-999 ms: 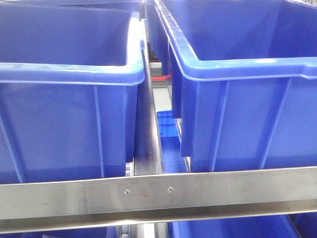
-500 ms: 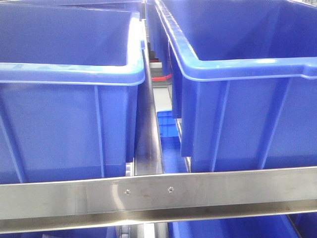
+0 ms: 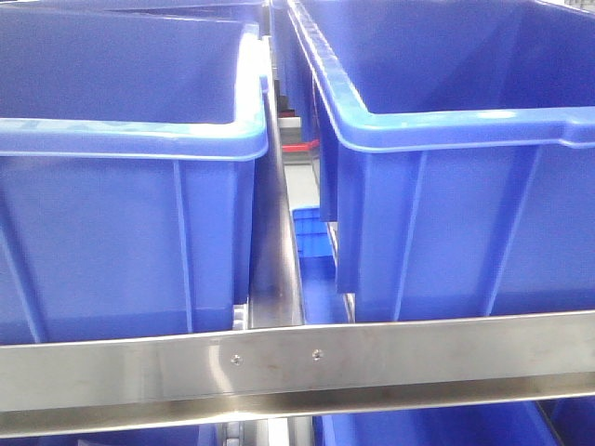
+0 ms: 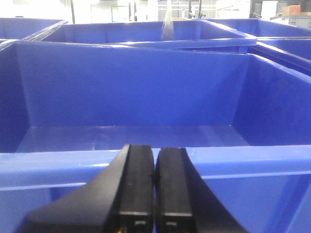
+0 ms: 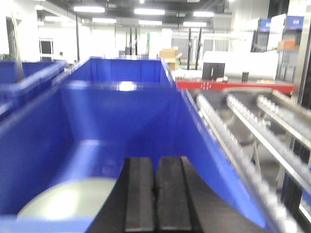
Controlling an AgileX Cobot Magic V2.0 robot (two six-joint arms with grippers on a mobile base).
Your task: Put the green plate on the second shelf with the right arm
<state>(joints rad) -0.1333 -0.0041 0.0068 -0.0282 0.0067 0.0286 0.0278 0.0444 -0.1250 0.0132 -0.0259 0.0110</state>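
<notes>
The green plate (image 5: 68, 199) lies flat on the floor of a blue bin (image 5: 121, 97) in the right wrist view, pale and blurred, at the lower left. My right gripper (image 5: 155, 160) hovers above the bin's near edge, just right of the plate, shut with nothing between its fingers. In the left wrist view my left gripper (image 4: 154, 150) is shut and empty over the near rim of another blue bin (image 4: 131, 97). Neither the plate nor a gripper shows in the front view.
The front view is filled by two large blue bins (image 3: 121, 139) (image 3: 456, 130) on a steel rack, with a metal rail (image 3: 297, 362) across the bottom and a divider (image 3: 279, 260) between them. A roller conveyor (image 5: 257, 126) runs to the right of the plate's bin.
The front view has shifted slightly: the bins and rail sit a little further left and about as much of the lower blue crate shows in the gap.
</notes>
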